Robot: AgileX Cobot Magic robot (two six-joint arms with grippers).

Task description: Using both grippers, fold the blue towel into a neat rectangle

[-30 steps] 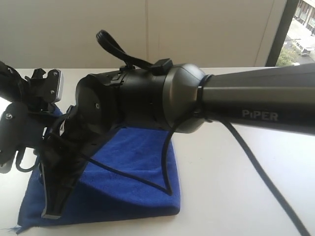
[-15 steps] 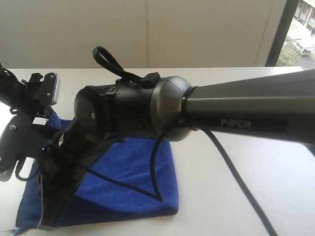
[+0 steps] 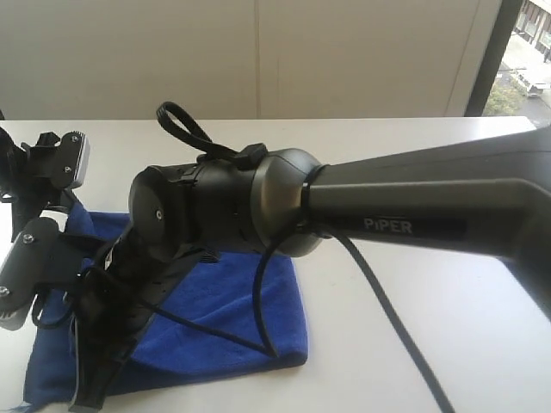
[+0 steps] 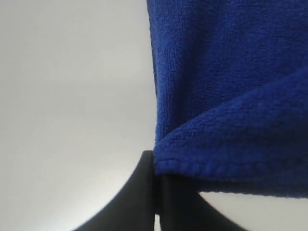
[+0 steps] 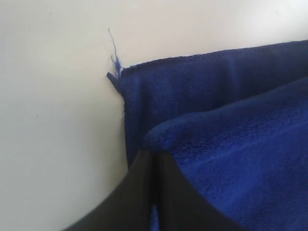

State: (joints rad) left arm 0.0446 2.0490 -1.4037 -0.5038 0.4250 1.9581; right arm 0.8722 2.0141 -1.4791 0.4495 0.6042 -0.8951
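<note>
The blue towel (image 3: pixel 232 301) lies folded on the white table (image 3: pixel 430 172), with one layer doubled over another. My right gripper (image 3: pixel 86 391), on the arm lettered PIPER, reaches across to the towel's near left corner. In the right wrist view the right gripper (image 5: pixel 154 159) is shut on a fold of the towel (image 5: pixel 216 120), next to a frayed corner with a loose thread (image 5: pixel 114 60). In the left wrist view my left gripper (image 4: pixel 157 166) is shut on the hemmed edge of the towel (image 4: pixel 231 96). The left arm's end (image 3: pixel 34 258) stands at the towel's left side, its fingertips hidden.
A black cable (image 3: pixel 263 301) hangs from the right arm over the towel. A cable loop (image 3: pixel 181 120) sticks up above the right wrist. A pale wall runs along the table's back, with a window (image 3: pixel 525 52) at the far right.
The right arm has swung left and lower in the exterior view, and the left arm has dropped lower. The towel has shifted a little to the left with both grippers.
</note>
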